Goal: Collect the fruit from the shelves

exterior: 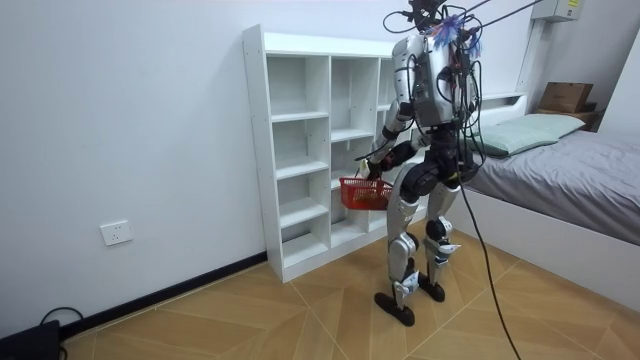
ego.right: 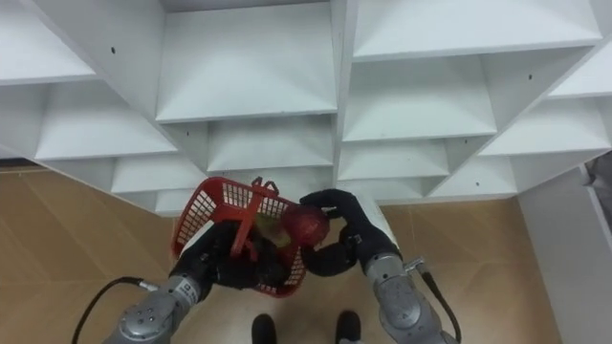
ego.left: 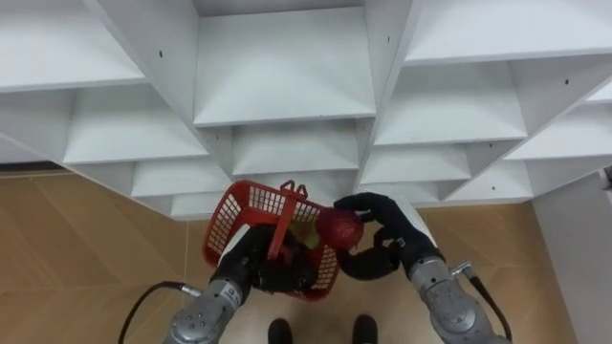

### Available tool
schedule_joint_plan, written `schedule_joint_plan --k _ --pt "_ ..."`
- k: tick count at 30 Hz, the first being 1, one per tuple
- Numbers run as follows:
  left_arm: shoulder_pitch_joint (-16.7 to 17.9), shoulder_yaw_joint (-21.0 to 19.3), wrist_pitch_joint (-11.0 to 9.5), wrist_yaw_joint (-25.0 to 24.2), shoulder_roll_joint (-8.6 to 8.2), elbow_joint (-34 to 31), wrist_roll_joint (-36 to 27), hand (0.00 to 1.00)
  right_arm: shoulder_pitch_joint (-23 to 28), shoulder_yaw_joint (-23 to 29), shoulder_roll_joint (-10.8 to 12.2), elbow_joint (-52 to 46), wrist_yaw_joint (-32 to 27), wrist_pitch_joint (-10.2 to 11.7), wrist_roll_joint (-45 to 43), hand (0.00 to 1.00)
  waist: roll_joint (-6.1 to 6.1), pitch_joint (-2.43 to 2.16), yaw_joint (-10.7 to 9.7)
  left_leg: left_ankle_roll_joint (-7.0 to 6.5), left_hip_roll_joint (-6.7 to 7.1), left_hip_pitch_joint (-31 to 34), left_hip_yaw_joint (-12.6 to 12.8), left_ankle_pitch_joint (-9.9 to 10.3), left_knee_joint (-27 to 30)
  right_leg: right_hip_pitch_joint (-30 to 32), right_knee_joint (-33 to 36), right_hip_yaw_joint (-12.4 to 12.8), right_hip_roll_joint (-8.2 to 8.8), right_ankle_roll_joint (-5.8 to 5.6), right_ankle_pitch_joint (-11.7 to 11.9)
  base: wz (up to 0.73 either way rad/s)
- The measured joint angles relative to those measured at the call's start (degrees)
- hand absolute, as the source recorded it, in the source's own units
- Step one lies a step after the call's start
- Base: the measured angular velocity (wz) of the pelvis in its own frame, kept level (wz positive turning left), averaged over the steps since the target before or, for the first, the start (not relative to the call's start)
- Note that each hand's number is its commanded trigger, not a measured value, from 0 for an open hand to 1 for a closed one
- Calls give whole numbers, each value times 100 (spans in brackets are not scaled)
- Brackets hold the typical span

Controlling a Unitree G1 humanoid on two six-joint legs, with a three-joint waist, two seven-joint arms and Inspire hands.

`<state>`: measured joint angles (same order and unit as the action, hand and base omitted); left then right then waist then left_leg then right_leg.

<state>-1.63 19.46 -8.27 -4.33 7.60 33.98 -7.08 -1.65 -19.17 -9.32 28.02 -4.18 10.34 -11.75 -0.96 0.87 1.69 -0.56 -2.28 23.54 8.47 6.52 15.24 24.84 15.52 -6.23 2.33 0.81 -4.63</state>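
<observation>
I am holding the robot upright just in front of the white closet (ego.left: 282, 67), whose open compartments I am seeing bare from the head camera. The right hand (ego.left: 387, 229) is wrapping its fingers round a round red fruit (ego.left: 339, 227), so the fruit is sitting in that hand, not on any shelf. The left hand (ego.left: 251, 263) is curling round the handle (ego.left: 280, 234) of the red basket (ego.left: 251, 199) and hanging it low in front of the body, between me and the closet's bottom shelves. What I am weighing is this: the fruit is hovering right at the basket's right-hand rim, with the basket's open mouth lying to its left and slightly nearer. The handle is crossing the mouth from far to near just left of the fruit, so I am judging the free pocket to be the narrow strip between handle and right rim. The fruit is round, so no axis needs lining up. The basket is tilting, and I cannot tell what is already lying inside it.
</observation>
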Motion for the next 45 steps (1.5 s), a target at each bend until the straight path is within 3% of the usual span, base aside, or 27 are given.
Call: schedule_joint_plan --k 8,10,12,13,14,16,19,35,45 --pt "4 0 0 -15 2 -2 -18 100 83 -3 58 89 -1 -50 0 100 15 4 -61 0 0 0 -5 0 7 1 12 1 1 0 -1 0" --pt "3 0 -1 -20 -6 -2 -19 100 84 -3 59 89 -1 -50 0 71 21 5 -76 0 0 0 -6 -1 11 0 15 1 1 0 -1 0" --pt "3 4 -1 -37 -8 -3 -33 100 81 -40 61 90 -2 -50 2 67 22 5 -117 -1 0 0 -9 -1 16 -5 16 -1 1 0 -1 0" --pt "2 5 -1 -45 -10 -3 -44 100 82 -51 63 91 -1 -50 4 54 22 5 -126 -1 0 0 -8 -1 17 -5 14 1 1 1 -1 0" --pt "0 12 -1 -85 -17 -3 -142 100 83 -90 66 92 -1 -50 6 15 22 5 -137 -1 0 0 -6 0 18 -4 13 4 1 0 -1 0" --pt "-8 66 -2 -125 -19 -3 -237 100 90 -106 67 96 10 -50 6 17 22 5 -138 -1 0 0 -6 0 18 -4 12 5 0 0 -1 0" --pt "2 113 -3 -146 -17 -3 -239 100 87 -108 67 106 11 -52 13 0 22 5 -137 0 0 0 -6 0 17 -4 12 5 0 0 -1 0" --pt "8 341 -34 -309 1 -154 -902 100 86 -217 76 127 243 -48 15 0 21 5 -141 0 -3 2 -7 0 14 -4 6 4 -1 1 -1 0" --pt "6 395 -44 -365 -12 -154 -913 100 91 -221 77 127 249 -48 15 0 21 5 -143 0 -3 1 -8 0 14 -4 7 5 -3 1 -1 0"
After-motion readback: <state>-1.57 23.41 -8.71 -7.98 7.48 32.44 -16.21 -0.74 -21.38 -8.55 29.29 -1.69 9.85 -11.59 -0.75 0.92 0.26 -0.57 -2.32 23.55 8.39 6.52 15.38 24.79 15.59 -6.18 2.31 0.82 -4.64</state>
